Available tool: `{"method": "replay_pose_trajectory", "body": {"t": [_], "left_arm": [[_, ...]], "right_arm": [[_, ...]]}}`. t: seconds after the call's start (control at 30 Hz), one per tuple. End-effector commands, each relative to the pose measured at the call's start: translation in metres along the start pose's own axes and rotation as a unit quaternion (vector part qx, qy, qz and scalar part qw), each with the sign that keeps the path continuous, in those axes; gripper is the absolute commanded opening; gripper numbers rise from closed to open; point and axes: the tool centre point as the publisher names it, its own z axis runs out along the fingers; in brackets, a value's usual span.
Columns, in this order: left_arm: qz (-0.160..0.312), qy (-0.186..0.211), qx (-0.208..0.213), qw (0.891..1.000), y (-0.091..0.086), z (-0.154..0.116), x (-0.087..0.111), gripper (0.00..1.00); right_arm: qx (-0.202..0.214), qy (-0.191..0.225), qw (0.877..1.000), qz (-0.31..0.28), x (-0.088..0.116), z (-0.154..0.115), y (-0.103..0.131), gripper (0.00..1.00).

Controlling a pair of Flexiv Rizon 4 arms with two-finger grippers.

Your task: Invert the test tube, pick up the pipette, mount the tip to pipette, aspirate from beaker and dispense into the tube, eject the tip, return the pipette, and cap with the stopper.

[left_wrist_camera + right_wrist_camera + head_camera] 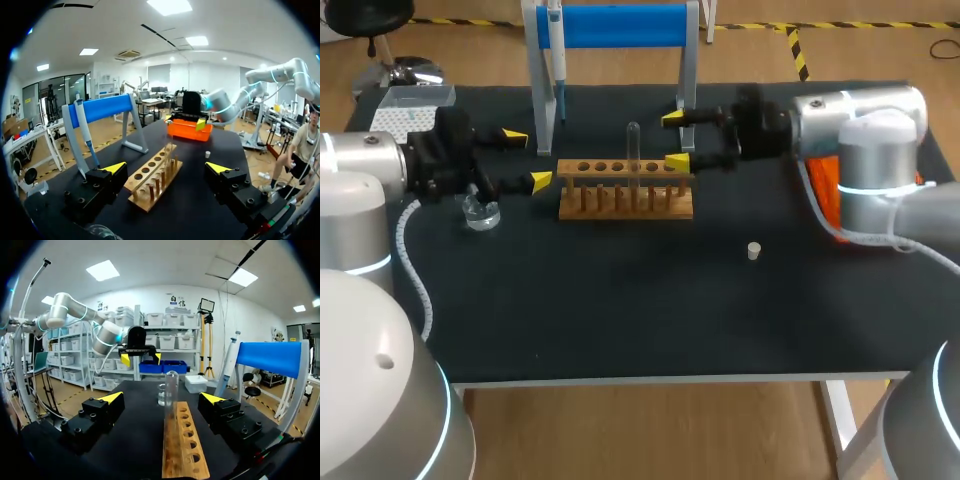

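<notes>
Your right gripper point(676, 140), spread wide in the upper middle, sits just right of the tube point(633, 146), which stands rounded end up in the rack point(625, 206). Centre it on the bare glass above the rack, close gently, and lift straight before turning. Your left gripper point(527, 158) hovers spread, left of the rack.

Cannot see top of pipette point(557, 60), cut off at far edge of head view. Cannot make out all of beaker point(480, 214), partly covered by left pincer point(527, 158), nor most of orange bin point(823, 192) behind right arm point(860, 120).
</notes>
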Motion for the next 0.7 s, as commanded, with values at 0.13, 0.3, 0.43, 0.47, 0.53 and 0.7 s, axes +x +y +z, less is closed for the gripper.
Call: {"method": "replay_pose_trajectory", "body": {"t": [0.13,0.3,0.43,0.47,0.53,0.7], "left_arm": [[0.0,0.0,0.001,1.0,0.001,0.0,0.0,1.0],[0.0,0.0,0.001,1.0,0.001,0.0,0.0,1.0],[0.0,0.0,0.001,1.0,0.001,0.0,0.0,1.0],[0.0,0.0,0.001,1.0,0.001,0.0,0.0,1.0],[0.0,0.0,0.001,1.0,0.001,0.0,0.0,1.0],[0.0,0.0,0.001,1.0,0.001,0.0,0.0,1.0]], "right_arm": [[-0.003,0.065,0.998,0.007,-0.012,0.016,-0.01,0.93],[-0.003,0.071,0.997,0.01,-0.01,0.023,-0.013,0.85],[-0.002,0.073,0.997,0.009,-0.011,0.028,-0.014,0.84],[-0.002,0.073,0.997,0.009,-0.011,0.029,-0.014,0.83],[-0.003,0.073,0.997,0.009,-0.012,0.031,-0.014,0.84],[-0.004,0.071,0.997,0.009,-0.015,0.035,-0.016,0.82]]}}
